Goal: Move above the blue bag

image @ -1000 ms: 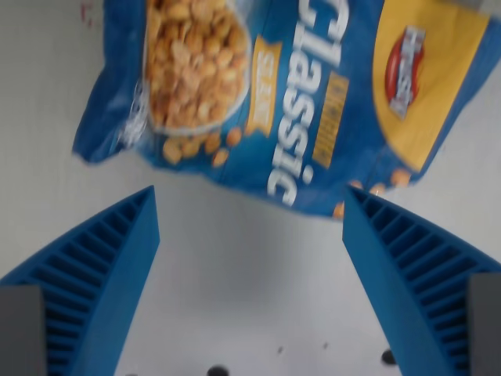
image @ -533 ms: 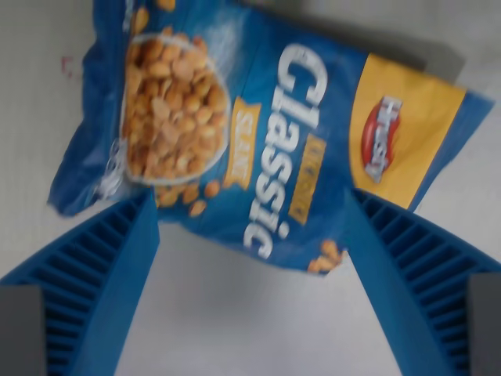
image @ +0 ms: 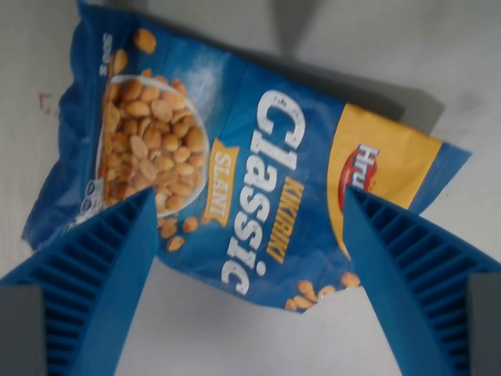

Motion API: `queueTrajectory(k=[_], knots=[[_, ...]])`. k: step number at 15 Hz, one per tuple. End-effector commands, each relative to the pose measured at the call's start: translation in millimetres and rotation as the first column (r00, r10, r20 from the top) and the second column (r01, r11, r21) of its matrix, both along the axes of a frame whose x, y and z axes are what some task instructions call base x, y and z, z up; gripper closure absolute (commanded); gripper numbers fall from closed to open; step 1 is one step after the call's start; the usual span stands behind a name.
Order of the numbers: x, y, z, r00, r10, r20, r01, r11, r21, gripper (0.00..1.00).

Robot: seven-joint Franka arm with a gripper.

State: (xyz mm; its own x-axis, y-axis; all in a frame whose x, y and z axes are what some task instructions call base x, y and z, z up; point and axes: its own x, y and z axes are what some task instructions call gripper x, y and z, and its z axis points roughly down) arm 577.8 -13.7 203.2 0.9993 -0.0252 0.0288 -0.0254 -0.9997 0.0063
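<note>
Blue bag (image: 243,168) lies flat on the pale table (image: 438,63), label side up, tilted diagonally in frame.

Wrist view: gripper (image: 249,270) points straight down, camera looking along the tool axis. Both ribbed blue fingers (image: 102,274) are spread wide, one at the wrist view's left, one at its right, nothing between them, nothing held. The bag sits ahead of the fingertips and partly between them; its lower edge crosses the gap and both tips overlap its outer corners. Bag centre is a bit forward of the midpoint between the tips.

Step in hand: approach, nearly centred. Next move, as I judge it: a small forward shift to put the tool over the bag's middle. Height above the bag is hard to call from this slightly soft frame; probably well clear, no contact visible.
</note>
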Motion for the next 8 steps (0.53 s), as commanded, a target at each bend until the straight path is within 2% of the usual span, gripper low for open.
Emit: queueTrajectory(k=[1, 8], knots=[[10.2, -5.5, -2.2, 0.999, 0.042, -0.006, -0.042, 0.999, 0.001, 0.0], [14.4, -8.7, -3.7, 0.999, 0.036, -0.013, -0.036, 0.999, 0.006, 0.0]])
